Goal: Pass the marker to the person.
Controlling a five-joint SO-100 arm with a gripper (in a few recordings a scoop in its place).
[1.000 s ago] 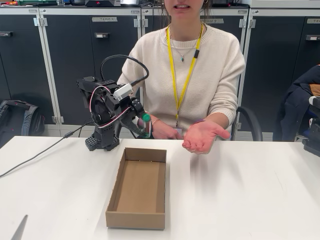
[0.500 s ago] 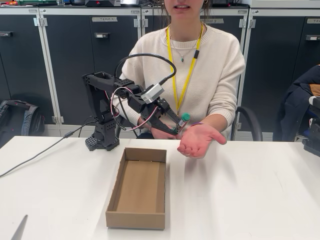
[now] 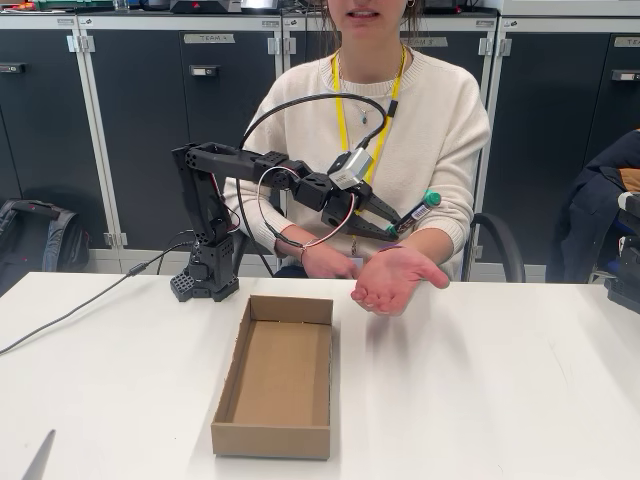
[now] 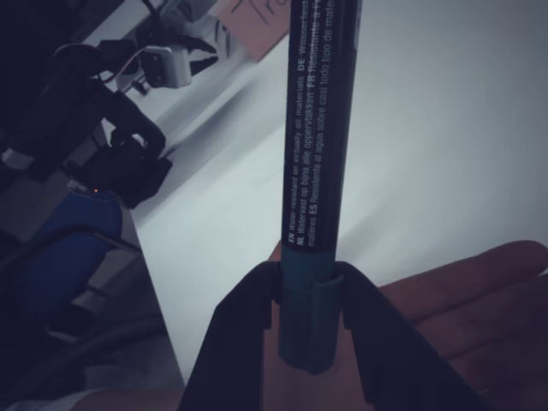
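In the fixed view my black arm reaches right from its base, and my gripper (image 3: 392,224) is shut on the marker (image 3: 418,210), whose green end points up and right. It hangs just above the person's (image 3: 400,120) upturned open hand (image 3: 392,278), without touching it. The wrist view shows the marker's dark barrel (image 4: 317,128) with white print rising from between my fingers (image 4: 244,342), its green cap clamped between them, and the person's palm (image 4: 479,300) underneath.
An open cardboard tray (image 3: 278,375) lies on the white table (image 3: 480,400) in front of my arm's base (image 3: 205,280). A cable (image 3: 90,300) trails left across the table. The person sits behind the table's far edge, before dark cabinets.
My arm has stretched out to the right and risen, carrying the marker from near the base to above the person's open palm. The hand has stayed roughly in place.
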